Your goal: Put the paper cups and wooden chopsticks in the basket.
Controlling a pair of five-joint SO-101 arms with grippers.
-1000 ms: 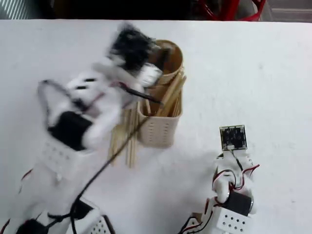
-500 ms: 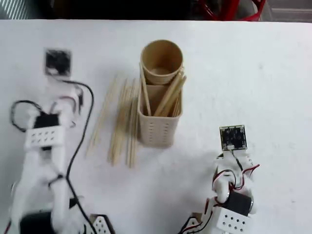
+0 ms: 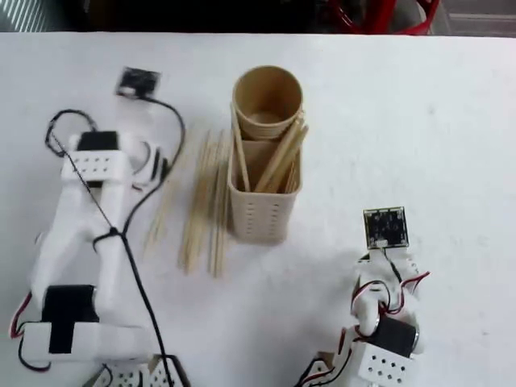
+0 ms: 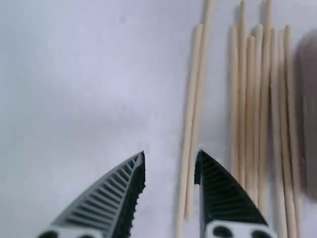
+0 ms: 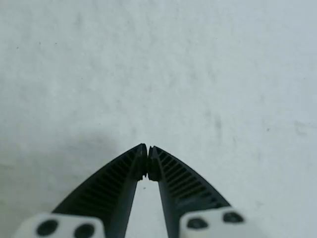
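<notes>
**Loose wooden chopsticks beside basket; left arm nearer**

High view: basket (image 3: pixel 264 205) holds the paper cups (image 3: pixel 267 101) and several leaning sticks; loose wooden chopsticks (image 3: pixel 205 201) lie on the worktop (image 3: pixel 419 121) just beside the basket, on the left arm's side, long axes parallel to its wall.
Left wrist view: left tool (image 4: pixel 170 154) moderately open and empty, with the pair of sticks farthest from the basket (image 4: pixel 193 124) running lengthwise between its tips.
Right wrist view: right tool (image 5: pixel 147 148) closed tip to tip, holding nothing, over bare worktop.
</notes>
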